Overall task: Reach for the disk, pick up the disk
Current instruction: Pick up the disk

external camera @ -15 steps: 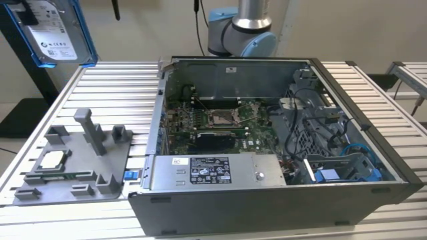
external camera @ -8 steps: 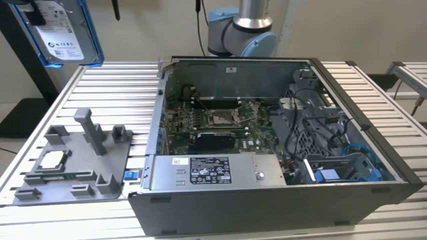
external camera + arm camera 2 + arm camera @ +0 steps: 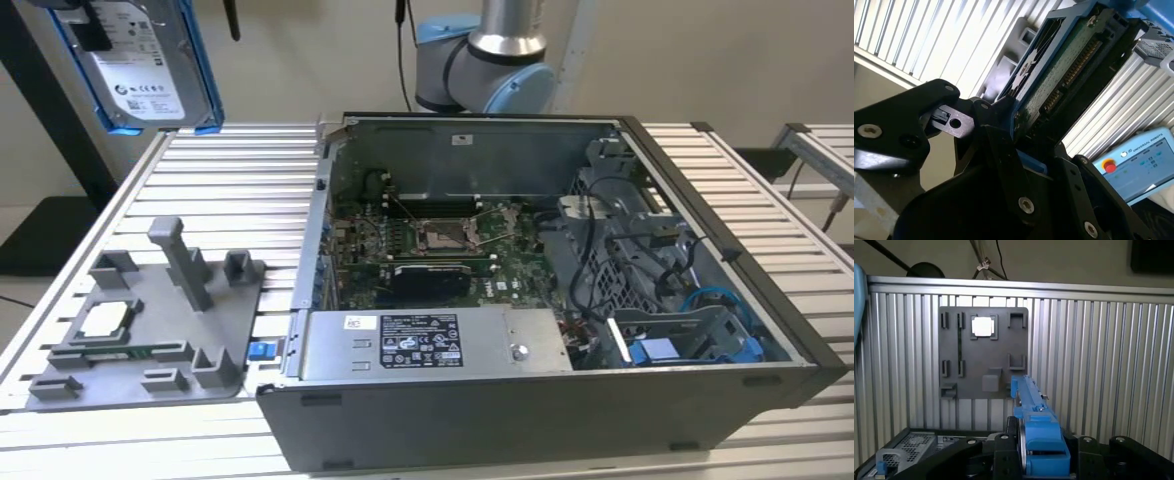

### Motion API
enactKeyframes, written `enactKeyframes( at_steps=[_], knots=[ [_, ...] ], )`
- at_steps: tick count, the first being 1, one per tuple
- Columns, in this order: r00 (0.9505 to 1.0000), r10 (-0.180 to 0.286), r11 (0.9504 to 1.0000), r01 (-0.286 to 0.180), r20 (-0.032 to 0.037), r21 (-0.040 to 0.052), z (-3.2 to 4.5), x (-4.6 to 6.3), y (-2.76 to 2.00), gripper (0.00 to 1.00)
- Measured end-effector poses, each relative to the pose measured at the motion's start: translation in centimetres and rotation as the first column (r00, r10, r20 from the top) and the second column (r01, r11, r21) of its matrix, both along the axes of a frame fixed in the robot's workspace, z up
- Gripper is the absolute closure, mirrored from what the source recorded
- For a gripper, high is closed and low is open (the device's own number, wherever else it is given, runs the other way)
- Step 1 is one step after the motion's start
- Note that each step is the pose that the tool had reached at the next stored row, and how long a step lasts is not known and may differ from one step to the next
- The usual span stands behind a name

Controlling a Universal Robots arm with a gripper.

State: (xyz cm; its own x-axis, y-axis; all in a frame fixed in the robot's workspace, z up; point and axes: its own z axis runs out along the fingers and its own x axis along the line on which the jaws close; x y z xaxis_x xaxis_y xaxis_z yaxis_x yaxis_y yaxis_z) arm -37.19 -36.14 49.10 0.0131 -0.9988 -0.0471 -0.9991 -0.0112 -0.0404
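Fingers (image 3: 1004,160) are clenched on the disk (image 3: 1064,65). In the second wrist view the black gripper (image 3: 1019,130) pinches one end of it, and the drive's green circuit-board face and its connector row run away from the jaws inside the bright blue bracket. In the first wrist view the disk (image 3: 1035,425) is seen edge-on, its blue bracket standing between the gripper's (image 3: 1041,450) black links.

In the exterior view the disk (image 3: 140,65) hangs in the air with its label side showing and blue frame along both long edges. It is lifted clear of the ribbed metal table (image 3: 240,190), over the far corner at the exterior view's left.

On the table lies a grey fixture plate (image 3: 147,340) with posts and slots — a small square chip (image 3: 107,318) sits in one pocket. The first wrist view has the same plate (image 3: 984,365) beyond the disk's edge.

Just beside the plate, toward the exterior view's right, stands an open computer case (image 3: 534,410) showing its motherboard (image 3: 427,240), power supply (image 3: 427,345) and blue bay (image 3: 681,345). The arm's grey-and-blue joint (image 3: 487,60) rises behind the case. A pendant with a red button (image 3: 1139,160) shows in the second wrist view.
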Motion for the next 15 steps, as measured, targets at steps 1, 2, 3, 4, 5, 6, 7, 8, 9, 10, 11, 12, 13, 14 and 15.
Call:
enactKeyframes(
  at_steps=[1, 2, 3, 4, 5, 6, 7, 8, 9, 10, 11, 12, 13, 14, 15],
  knots=[
    [1.0000, 0.000, 1.0000, 0.000, 0.0000, 0.0000, 0.00, 0.2, 0.00, 1.00],
    [1.0000, 0.000, 1.0000, 0.000, 0.0000, 0.0000, 0.00, 0.4, 0.00, 1.00],
    [1.0000, 0.000, 1.0000, 0.000, 0.0001, 0.0000, 0.00, 0.6, 0.00, 1.00],
    [1.0000, 0.000, 1.0000, 0.000, 0.0001, 0.0001, -0.01, 0.8, 0.00, 1.00],
    [1.0000, 0.000, 1.0000, 0.000, 0.0001, 0.0001, -0.01, 1.0, 0.00, 1.00],
    [1.0000, 0.000, 1.0000, 0.000, 0.0001, 0.0001, -0.01, 1.2, 0.00, 1.00],
    [1.0000, 0.000, 1.0000, 0.000, 0.0001, 0.0001, 0.00, 1.4, 0.00, 1.00],
    [1.0000, 0.000, 1.0000, 0.000, 0.0000, 0.0000, 0.00, 1.6, 0.00, 1.00],
    [1.0000, 0.000, 1.0000, 0.000, -0.0001, 0.0000, 0.00, 1.9, 0.00, 1.00],
    [1.0000, 0.000, 1.0000, 0.000, 0.0000, 0.0000, 0.00, 2.1, 0.00, 1.00],
    [1.0000, 0.000, 1.0000, 0.000, 0.0000, 0.0000, 0.00, 2.3, 0.00, 1.00],
    [1.0000, 0.000, 1.0000, 0.000, 0.0000, 0.0001, 0.00, 2.5, 0.00, 1.00],
    [1.0000, 0.000, 1.0000, 0.000, 0.0001, 0.0001, -0.01, 2.7, 0.00, 1.00],
    [1.0000, 0.000, 1.0000, 0.000, 0.0001, 0.0000, -0.01, 2.9, 0.00, 1.00],
    [1.0000, 0.000, 1.0000, 0.000, 0.0001, 0.0001, -0.01, 3.1, 0.00, 1.00]
  ],
)
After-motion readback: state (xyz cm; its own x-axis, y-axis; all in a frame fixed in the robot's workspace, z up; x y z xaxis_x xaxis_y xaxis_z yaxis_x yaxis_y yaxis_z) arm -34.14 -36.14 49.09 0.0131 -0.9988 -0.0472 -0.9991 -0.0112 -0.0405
